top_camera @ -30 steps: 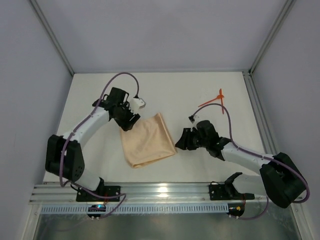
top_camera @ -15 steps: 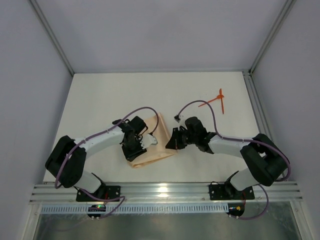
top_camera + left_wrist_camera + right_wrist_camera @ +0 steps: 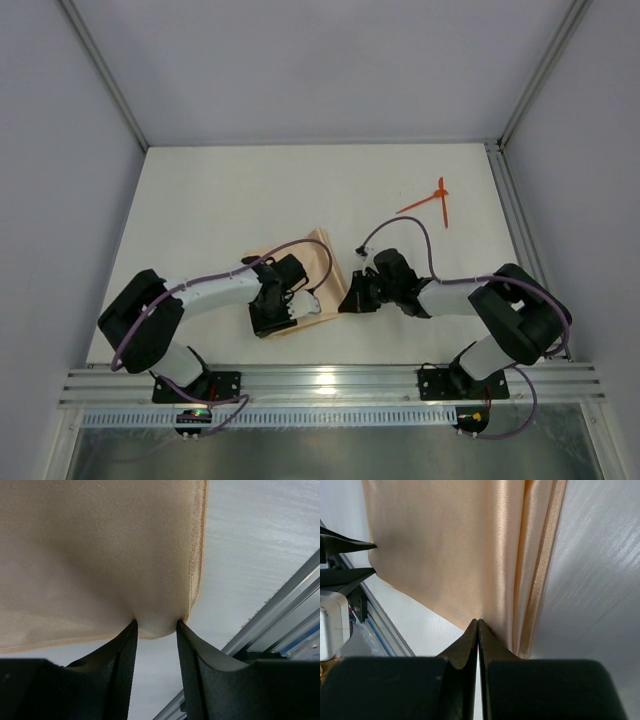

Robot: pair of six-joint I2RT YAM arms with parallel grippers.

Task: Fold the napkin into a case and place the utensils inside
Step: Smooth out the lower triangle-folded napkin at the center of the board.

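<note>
Napkin point(image 3: 100, 555), square peach-orange cloth: left gripper point(image 3: 156, 623) part open at one corner; right gripper point(image 3: 478, 621) pinched shut on its edge.

Bright, even light with soft shadows and glare on the front rail point(image 3: 320, 378).

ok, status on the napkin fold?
Left gripper part open at napkin corner. Right gripper shut on its edge. Utensils far right, untouched. Nothing in the way.
</note>
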